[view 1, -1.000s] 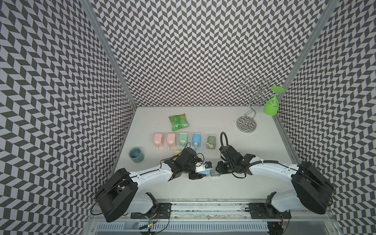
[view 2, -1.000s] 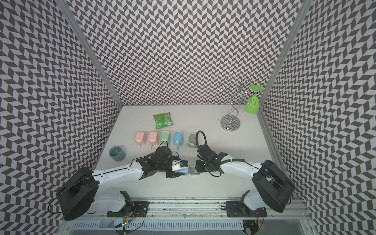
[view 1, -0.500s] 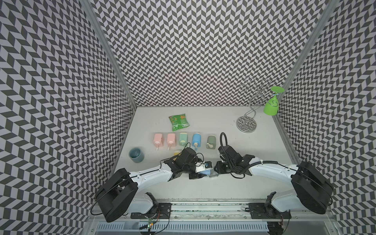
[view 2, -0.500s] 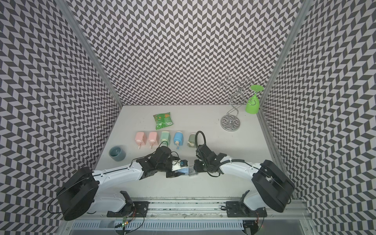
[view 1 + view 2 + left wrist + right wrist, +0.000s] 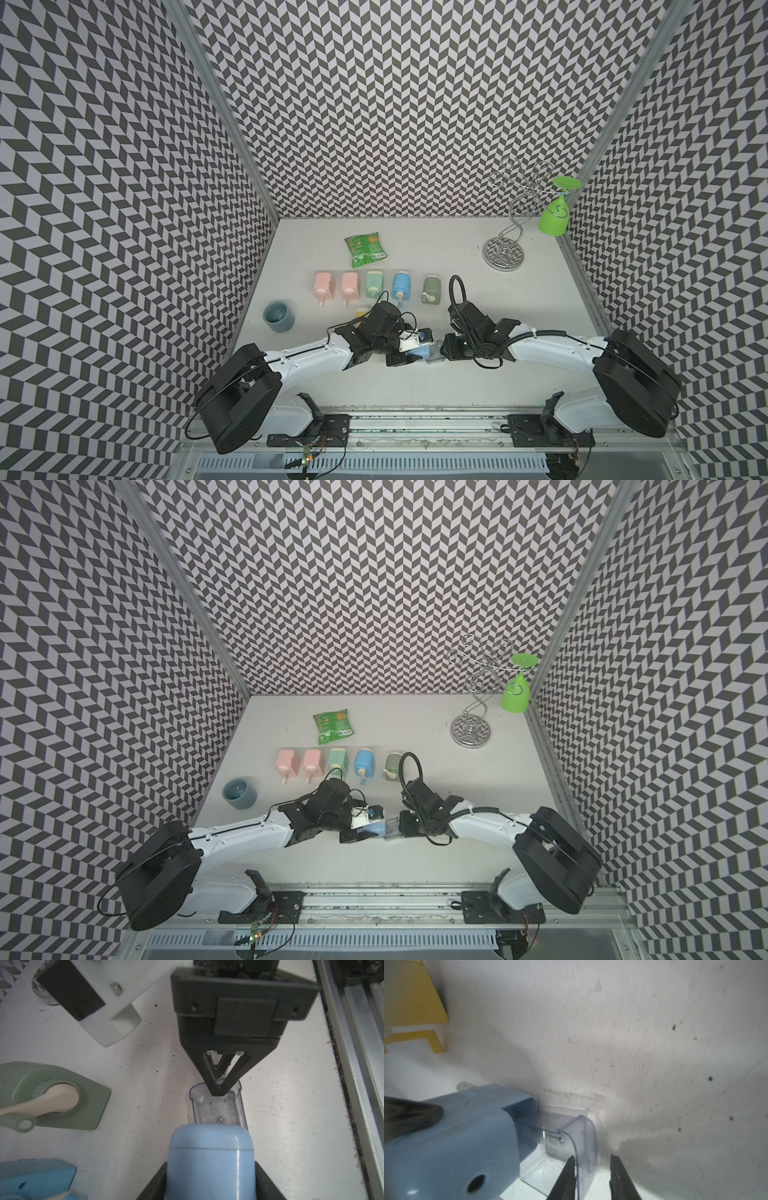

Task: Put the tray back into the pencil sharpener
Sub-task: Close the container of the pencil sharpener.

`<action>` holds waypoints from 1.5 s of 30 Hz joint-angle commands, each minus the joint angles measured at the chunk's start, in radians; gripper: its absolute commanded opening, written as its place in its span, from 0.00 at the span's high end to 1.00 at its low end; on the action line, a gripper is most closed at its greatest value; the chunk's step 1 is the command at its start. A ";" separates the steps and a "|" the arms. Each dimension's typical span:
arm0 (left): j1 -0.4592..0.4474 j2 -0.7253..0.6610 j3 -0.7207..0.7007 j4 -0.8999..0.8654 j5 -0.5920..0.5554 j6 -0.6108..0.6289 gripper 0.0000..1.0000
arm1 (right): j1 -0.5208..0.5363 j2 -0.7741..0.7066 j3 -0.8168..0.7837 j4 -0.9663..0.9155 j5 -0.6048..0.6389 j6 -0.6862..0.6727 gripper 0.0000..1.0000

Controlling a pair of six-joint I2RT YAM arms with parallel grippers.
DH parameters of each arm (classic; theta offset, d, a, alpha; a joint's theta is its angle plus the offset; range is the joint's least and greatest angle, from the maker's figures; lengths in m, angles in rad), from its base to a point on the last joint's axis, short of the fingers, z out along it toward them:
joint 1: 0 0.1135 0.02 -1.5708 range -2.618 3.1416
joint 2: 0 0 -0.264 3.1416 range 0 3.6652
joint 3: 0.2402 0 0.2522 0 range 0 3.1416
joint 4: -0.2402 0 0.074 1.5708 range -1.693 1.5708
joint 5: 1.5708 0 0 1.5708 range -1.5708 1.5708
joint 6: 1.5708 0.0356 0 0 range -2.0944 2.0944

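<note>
Clamping the light blue pencil sharpener (image 5: 209,1142) on both sides, the left claw (image 5: 211,1165) held it on the counter (image 5: 457,386), toward 6 o'clock in both top views. The clear tray (image 5: 218,1109) sat partly inside the pencil sharpener's open end, sticking out toward 3 o'clock. The right claw (image 5: 591,1159) was slightly open astride its outer end wall, one finger inside, one outside.
</note>
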 commanded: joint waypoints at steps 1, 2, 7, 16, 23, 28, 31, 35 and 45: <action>-0.015 0.001 0.002 -0.001 0.018 -0.022 0.46 | 0.007 -0.007 0.000 0.036 -0.011 0.010 0.74; -0.016 0.004 0.003 -0.004 0.019 -0.023 0.46 | 0.007 -0.002 0.004 0.040 -0.016 0.009 0.74; -0.027 0.011 0.003 -0.001 0.017 -0.032 0.46 | 0.007 0.029 0.028 0.061 -0.055 -0.005 0.80; -0.044 0.015 0.005 0.008 -0.014 -0.050 0.46 | 0.007 0.041 0.042 0.071 -0.094 -0.002 0.81; -0.047 0.018 0.003 0.043 -0.051 -0.049 0.46 | 0.016 0.027 0.039 0.085 -0.142 -0.020 0.81; -0.050 0.017 0.007 0.059 -0.072 -0.015 0.46 | 0.022 0.010 0.035 0.063 -0.152 -0.055 0.82; -0.050 0.012 0.000 0.059 -0.079 0.020 0.46 | 0.022 0.013 0.056 -0.001 -0.094 -0.083 0.82; -0.053 0.015 0.002 0.044 -0.108 0.050 0.47 | 0.020 0.035 0.091 -0.111 0.032 -0.090 0.76; -0.058 0.012 -0.005 0.042 -0.100 0.058 0.46 | 0.021 0.057 0.110 -0.054 0.012 -0.073 0.69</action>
